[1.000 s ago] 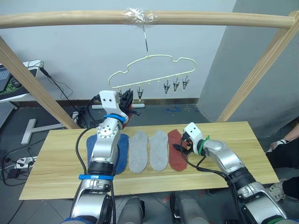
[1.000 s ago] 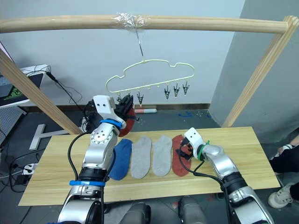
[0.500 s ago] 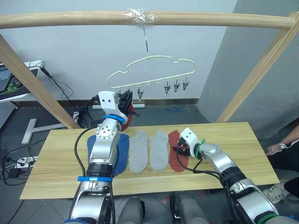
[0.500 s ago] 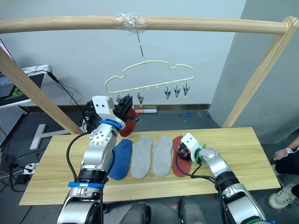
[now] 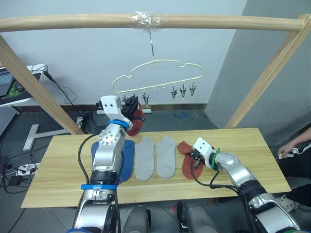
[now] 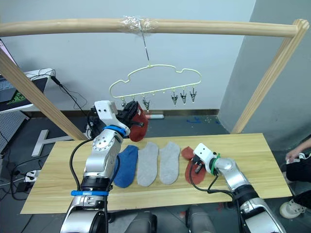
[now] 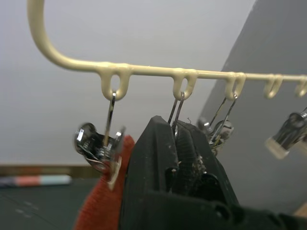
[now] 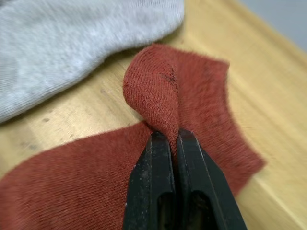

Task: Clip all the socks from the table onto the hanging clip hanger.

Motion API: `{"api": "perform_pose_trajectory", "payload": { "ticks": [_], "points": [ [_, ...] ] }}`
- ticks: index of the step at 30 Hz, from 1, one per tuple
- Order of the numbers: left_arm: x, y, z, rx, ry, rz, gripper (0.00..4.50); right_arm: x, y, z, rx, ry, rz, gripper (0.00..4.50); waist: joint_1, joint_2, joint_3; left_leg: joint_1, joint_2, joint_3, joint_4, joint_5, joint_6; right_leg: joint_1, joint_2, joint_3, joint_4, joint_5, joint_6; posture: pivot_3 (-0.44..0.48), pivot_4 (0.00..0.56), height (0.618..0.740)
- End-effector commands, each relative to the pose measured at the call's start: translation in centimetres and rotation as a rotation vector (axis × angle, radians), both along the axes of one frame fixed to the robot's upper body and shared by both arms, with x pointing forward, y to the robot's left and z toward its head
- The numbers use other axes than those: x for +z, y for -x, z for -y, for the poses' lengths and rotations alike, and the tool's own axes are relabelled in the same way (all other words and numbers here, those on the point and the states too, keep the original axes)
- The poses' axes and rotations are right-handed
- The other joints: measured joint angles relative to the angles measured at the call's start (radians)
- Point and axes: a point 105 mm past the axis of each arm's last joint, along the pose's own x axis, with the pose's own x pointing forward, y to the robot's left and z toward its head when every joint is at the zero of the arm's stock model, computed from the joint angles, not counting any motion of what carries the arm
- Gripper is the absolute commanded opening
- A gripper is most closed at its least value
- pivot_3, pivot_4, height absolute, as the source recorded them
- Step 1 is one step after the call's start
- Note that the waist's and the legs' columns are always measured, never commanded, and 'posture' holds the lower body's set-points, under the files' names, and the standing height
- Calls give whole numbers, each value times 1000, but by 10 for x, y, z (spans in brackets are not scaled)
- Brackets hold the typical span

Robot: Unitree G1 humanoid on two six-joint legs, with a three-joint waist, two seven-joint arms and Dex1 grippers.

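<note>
Far left on the table (image 5: 63, 179): bare light wood, then two blue socks (image 5: 127, 160) half hidden behind the left forearm; raised above them, the left gripper (image 5: 130, 104) up at the left end of the clip hanger (image 5: 160, 73), fingers (image 7: 158, 158) pressed together around the wire loop of the second clip (image 7: 176, 108) from that end; beside those fingers, a rust red sock (image 5: 137, 120) dangling under the first clip (image 7: 98, 146), cloth touching that clip's tip; impossible to tell whether pinched by the clip or by the fingers.

Next along the tabletop: two light grey socks (image 5: 155, 156) lying flat side by side, toes toward the robot, just right of the blue ones.

Overhead: pale yellow-green hanger hooked on the taped spot of the wooden bar (image 5: 218, 22); three more clips (image 5: 183, 90) hanging free toward its right end.

Right of the grey pair: second rust red sock (image 5: 188, 160) flat on the wood, one edge pulled up into a fold; right gripper (image 5: 196, 161) low over it, fingers (image 8: 158, 191) closed tight on that raised fold, the rest of the sock resting on the table.

Far right: a person's hand (image 5: 291, 148) at the edge, beyond the table end.
</note>
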Motion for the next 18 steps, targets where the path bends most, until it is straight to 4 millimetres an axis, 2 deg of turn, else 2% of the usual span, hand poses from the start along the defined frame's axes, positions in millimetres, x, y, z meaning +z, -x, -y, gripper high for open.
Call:
{"api": "perform_pose_trajectory", "payload": {
  "ticks": [1, 5, 9, 12, 14, 18],
  "points": [
    [-2, 2, -7, -30, 189, -90, 0, 47, -8, -11, 10, -66, 216, 13, -1, 0, 0, 0, 0, 0, 0, 0, 0, 0, 0, 0, 0, 0, 0, 22, 195, 740],
    [0, 6, -10, -80, 405, -161, 0, 89, -4, -31, -1, -207, 356, 13, -2, 0, 0, 1, 1, -1, 0, 0, 0, 0, 2, 0, 1, 0, 0, 18, 193, 740],
    [1, 8, -11, -104, 473, -191, 0, 106, 1, -49, 30, -249, 396, 13, 0, 0, 0, 1, 1, -3, 0, 0, -1, 0, 4, 0, 1, 0, 0, 10, 187, 740],
    [6, 11, -4, -160, 561, -212, 0, 127, 2, -79, 76, -308, 431, 13, -2, 0, 0, 1, 1, -2, 0, 0, -1, 0, 6, 0, 1, 0, 0, 10, 187, 740],
    [8, 13, 0, -189, 583, -218, 0, 133, 1, -90, 89, -329, 430, 13, -2, 0, 0, 1, 1, -1, 0, 0, -1, -1, 6, 1, 0, 0, 0, 10, 187, 740],
    [11, 15, 5, -212, 589, -220, 0, 132, -1, -102, 105, -331, 411, 13, 3, 0, 0, 0, 1, -3, 0, 0, -1, -1, 6, 0, -1, 0, 0, 14, 176, 740]
  ]
}}
